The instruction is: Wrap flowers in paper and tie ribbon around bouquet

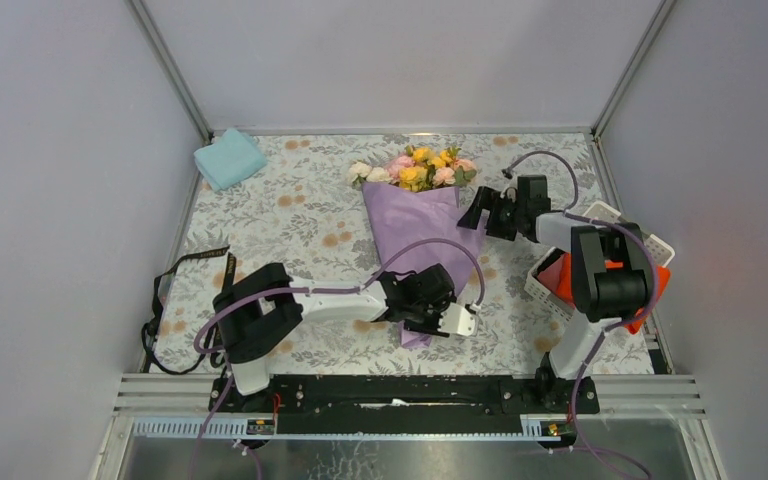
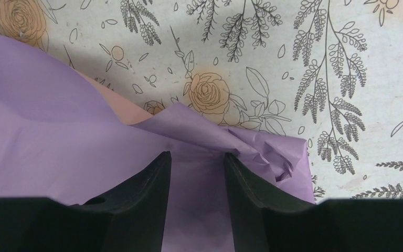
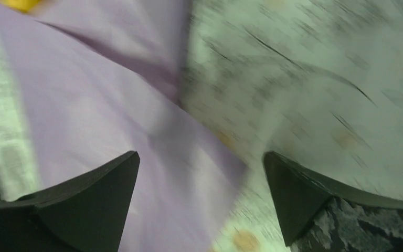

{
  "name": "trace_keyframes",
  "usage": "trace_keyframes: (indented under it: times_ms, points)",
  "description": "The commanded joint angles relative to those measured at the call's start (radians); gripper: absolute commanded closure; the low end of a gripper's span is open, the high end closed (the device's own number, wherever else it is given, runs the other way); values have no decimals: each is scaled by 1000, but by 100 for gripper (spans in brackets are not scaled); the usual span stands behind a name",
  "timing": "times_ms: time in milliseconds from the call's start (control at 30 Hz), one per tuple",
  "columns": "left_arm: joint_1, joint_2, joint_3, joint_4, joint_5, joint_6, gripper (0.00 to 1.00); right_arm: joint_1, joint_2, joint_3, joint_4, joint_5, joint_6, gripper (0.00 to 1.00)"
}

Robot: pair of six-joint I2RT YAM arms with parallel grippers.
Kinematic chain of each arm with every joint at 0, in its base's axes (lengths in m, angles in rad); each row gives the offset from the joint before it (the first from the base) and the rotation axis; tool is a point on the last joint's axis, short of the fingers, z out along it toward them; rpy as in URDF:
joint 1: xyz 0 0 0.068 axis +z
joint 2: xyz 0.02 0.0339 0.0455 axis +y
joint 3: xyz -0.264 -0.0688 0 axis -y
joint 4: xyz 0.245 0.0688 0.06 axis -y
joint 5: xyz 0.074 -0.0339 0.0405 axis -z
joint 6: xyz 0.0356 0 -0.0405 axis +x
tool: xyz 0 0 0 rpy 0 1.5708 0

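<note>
The bouquet [image 1: 422, 205] lies along the middle of the counter [image 1: 290, 225], flowers [image 1: 418, 168] toward the far edge and the paper [image 2: 42, 136] tapering to a crumpled tail at the near end; the cone is rolled but untied, so it probably needs steadying. The left pincer [image 2: 197, 155] stands over that tail, jaws partly apart with paper between them and no pinch visible. The right pincer [image 3: 202, 157] hangs wide open at the cone's upper right edge, holding nothing; its view is blurred. The ribbon [image 1: 197, 257] lies well apart at the counter's left edge, beyond the left arm, which stands between it and the bouquet. A light blue cloth [image 1: 228, 158] sits in the far left corner; a white basket [image 1: 650, 243] with an orange cloth [image 1: 558, 280] sits behind the right arm.
</note>
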Motion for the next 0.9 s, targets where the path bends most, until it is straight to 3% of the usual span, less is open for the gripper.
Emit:
trace_keyframes:
  times_ms: [0, 200, 367, 467, 567, 633, 667, 700, 867]
  points:
    - [-50, 75, -67, -67, -51, 42, 50, 4, 149, 62, 119, -207, 8, 0]
    - [-64, 81, -77, -63, -102, 74, 48, 8, 273, 57, 302, -398, 128, 0]
    - [-65, 83, -104, -38, -132, 100, 47, 27, 317, 40, 361, -423, 152, 1]
    - [-65, 90, -116, -26, -142, 108, 46, 45, 355, 49, 396, -423, 177, 8]
    - [-65, 88, -119, -21, -163, 113, 46, 48, 377, 36, 486, -452, 243, 28]
    - [-65, 71, -124, -17, -167, 127, 43, 48, 375, 26, 533, -454, 279, 54]
    - [-65, 61, -126, -16, -166, 134, 41, 48, 372, 21, 549, -451, 293, 71]
    - [-66, 50, -126, -12, -165, 141, 39, 48, 368, 18, 559, -446, 300, 81]
    - [-65, 5, -92, -37, -152, 152, 35, 48, 319, 7, 549, -439, 294, 100]
